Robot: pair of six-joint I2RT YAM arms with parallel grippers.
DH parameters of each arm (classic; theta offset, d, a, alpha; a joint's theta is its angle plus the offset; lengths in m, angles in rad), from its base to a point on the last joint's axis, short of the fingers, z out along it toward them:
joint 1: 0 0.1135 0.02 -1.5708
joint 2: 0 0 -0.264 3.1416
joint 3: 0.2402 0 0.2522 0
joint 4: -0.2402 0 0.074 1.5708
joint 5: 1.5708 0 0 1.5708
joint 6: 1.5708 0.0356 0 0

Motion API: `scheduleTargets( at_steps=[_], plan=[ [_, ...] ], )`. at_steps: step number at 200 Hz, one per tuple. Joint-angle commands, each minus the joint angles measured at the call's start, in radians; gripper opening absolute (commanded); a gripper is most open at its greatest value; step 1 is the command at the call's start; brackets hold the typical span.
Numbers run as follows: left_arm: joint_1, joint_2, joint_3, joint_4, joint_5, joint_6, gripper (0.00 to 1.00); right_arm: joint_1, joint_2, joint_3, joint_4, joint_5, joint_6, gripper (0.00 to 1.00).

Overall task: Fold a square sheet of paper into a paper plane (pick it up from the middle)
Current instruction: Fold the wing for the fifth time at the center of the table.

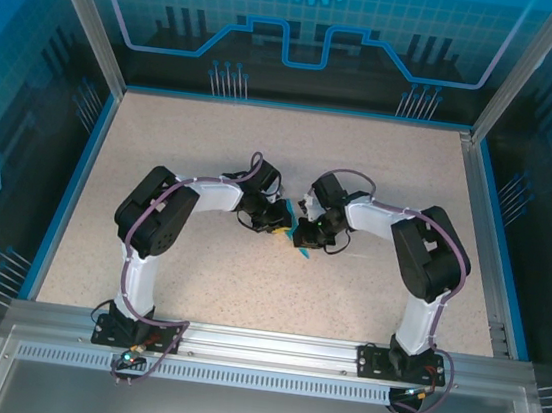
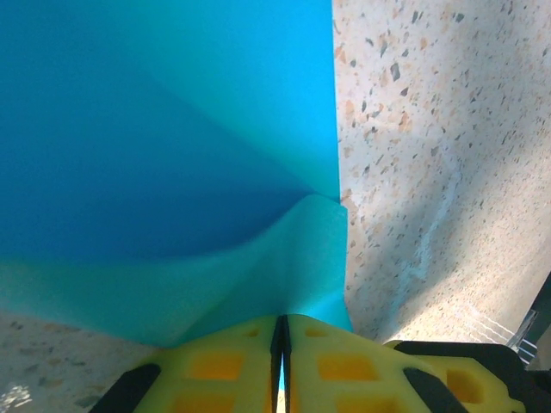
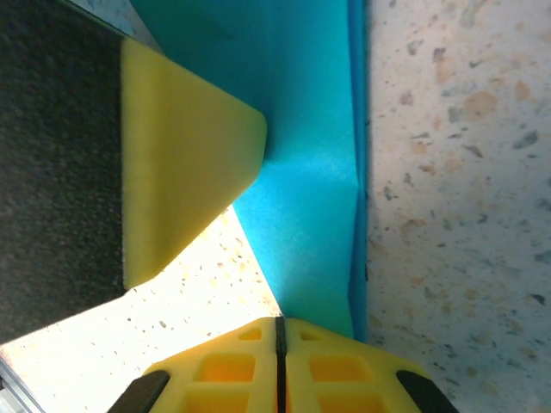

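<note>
Open table (image 1: 246, 284) all round; left tool (image 1: 281, 222), right tool (image 1: 303, 235) and blue paper (image 2: 172, 129) crowded mid-table

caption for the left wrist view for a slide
Left gripper slightly open on the creased blue paper, speckled table beside it.

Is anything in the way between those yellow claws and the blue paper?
Nothing visible: the left gripper, slightly open, and the right gripper, pinched shut, are both directly on the blue paper.
</note>
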Motion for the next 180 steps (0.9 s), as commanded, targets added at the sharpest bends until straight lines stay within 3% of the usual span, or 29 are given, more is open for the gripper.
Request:
scheduleTargets(
  at_steps=[1, 180],
  plan=[
    [0.003, 0.046, 0.004, -0.093, -0.083, 0.01, 0.13, -0.017, -0.036, -0.04, -0.077, 0.0, -0.022, 0.08],
    [0.003, 0.047, 0.006, -0.096, -0.08, 0.015, 0.13, -0.056, -0.108, -0.137, -0.115, -0.046, -0.049, 0.09]
  ],
)
